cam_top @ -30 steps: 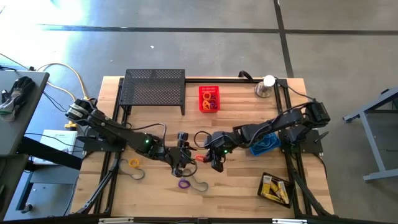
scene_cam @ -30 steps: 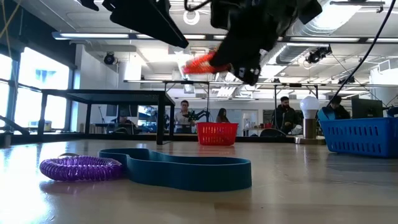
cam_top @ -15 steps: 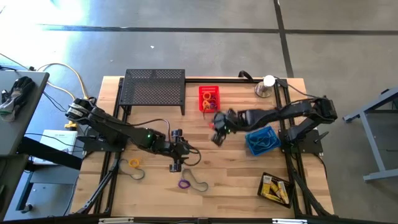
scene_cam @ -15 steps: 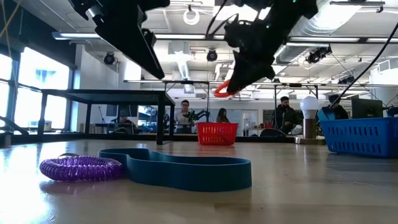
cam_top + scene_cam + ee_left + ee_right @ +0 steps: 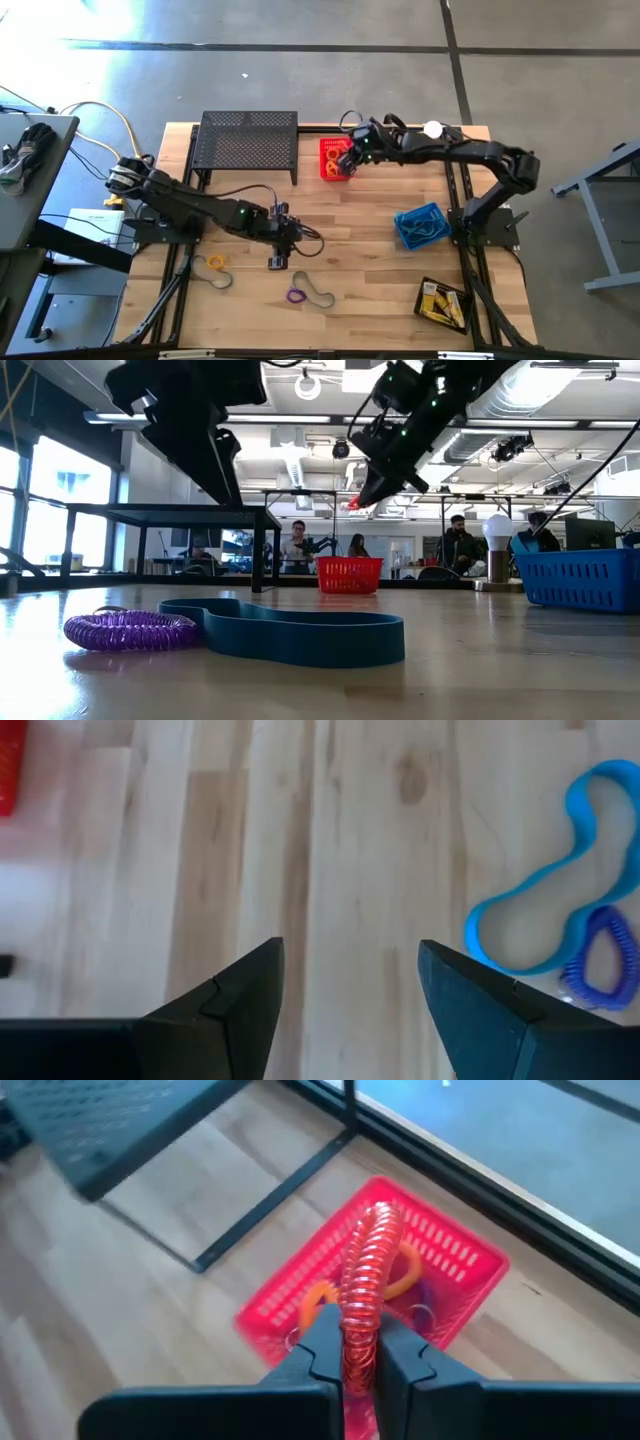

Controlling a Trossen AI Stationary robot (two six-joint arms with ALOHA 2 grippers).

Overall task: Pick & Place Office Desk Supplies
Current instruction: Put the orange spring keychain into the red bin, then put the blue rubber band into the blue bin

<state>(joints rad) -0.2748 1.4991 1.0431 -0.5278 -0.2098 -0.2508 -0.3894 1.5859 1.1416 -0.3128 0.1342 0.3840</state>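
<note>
My right gripper [image 5: 360, 1330] is shut on a red coil loop [image 5: 372, 1255] and hangs over the red basket [image 5: 455, 1255] at the table's far edge; the basket holds orange and purple loops. In the high view this gripper [image 5: 350, 162] is at the basket's right side. My left gripper [image 5: 350, 960] stands open above bare wood in the table's middle [image 5: 277, 256]. A purple coil loop [image 5: 295, 295] and a blue band loop [image 5: 320, 295] lie flat near the front edge. A yellow loop [image 5: 216, 262] lies at the left. My right gripper pinches the red coil loop by its near end [image 5: 362, 1305] between its two fingers. The fingers slant down from the table's right side. The loop sticks out ahead of the fingertips, lifted clear above the red basket's opening.
A black mesh shelf [image 5: 248, 145] stands at the far left of the basket. A silver dome with a white ball [image 5: 428, 138] is at the far right. A blue basket [image 5: 420, 225] and a black tray of yellow boxes [image 5: 443, 300] stand on the right side.
My right gripper has carried the red coil loop from the table's middle toward the far edge and upward, ending above the red basket, still shut on it. My left gripper has drawn back slightly toward the table's left.
</note>
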